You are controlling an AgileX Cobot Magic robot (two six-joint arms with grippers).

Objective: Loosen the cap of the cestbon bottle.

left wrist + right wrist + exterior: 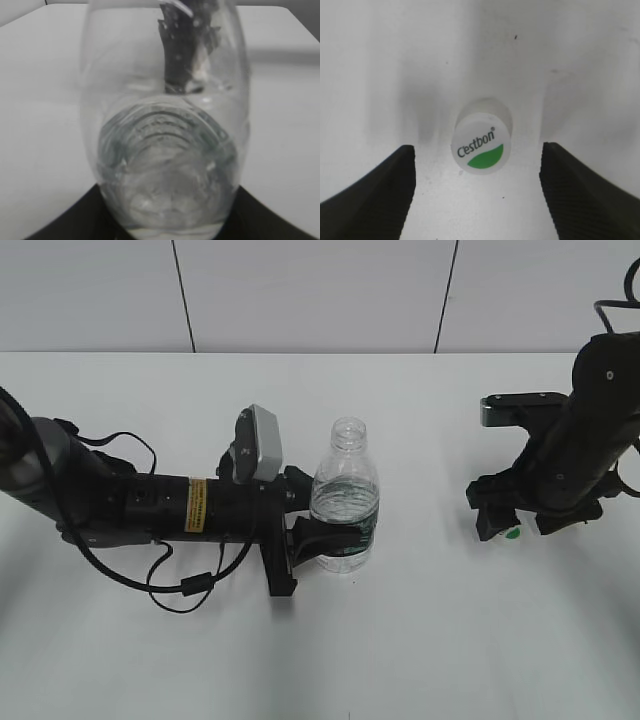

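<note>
The cestbon bottle (345, 502) stands upright in the middle of the white table, clear, with a dark green label band and a bare, open neck. My left gripper (318, 537) is shut on its lower body; the left wrist view shows the bottle (167, 150) filling the frame between dark jaws. The cap (481, 143) lies on the table, white with a green patch and "Cestbon" lettering facing up. My right gripper (477, 165) is open, its fingers apart on either side of the cap, not touching it. In the exterior view the cap (512, 533) peeks out under the right gripper (520, 523).
The white table (420, 640) runs to a white panelled wall behind. A black cable (180, 585) loops from the left arm onto the table.
</note>
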